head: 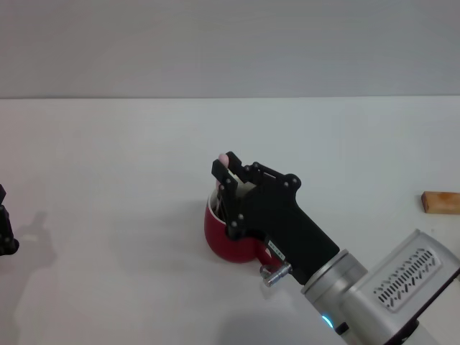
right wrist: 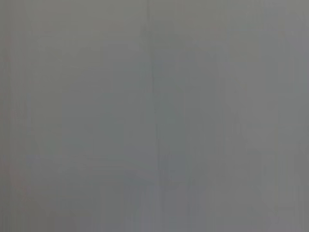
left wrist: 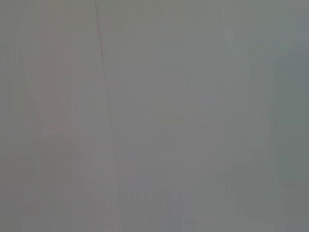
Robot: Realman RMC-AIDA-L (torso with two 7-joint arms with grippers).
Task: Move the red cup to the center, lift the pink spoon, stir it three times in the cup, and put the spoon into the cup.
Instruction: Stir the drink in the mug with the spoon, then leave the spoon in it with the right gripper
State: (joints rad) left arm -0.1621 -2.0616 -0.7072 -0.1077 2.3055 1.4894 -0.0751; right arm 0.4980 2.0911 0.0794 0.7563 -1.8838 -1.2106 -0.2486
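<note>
Your right gripper (head: 224,172) sits directly over the red cup (head: 223,241) at frame centre; the left gripper (head: 6,230) is parked at the left edge, so right is nearer; fingers look clamped on the pink spoon (head: 223,159), its tip poking above them, shaft partly hidden, probably pointing down into the cup; left fingers: can't tell.

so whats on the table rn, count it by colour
red: 1, the red cup, under the right gripper
pink: 1, the pink spoon, its tip showing above the cup, by the gripper's fingers
tan: 1, a wooden block at the right edge
total: 3
The left gripper sits at the left edge.
</note>
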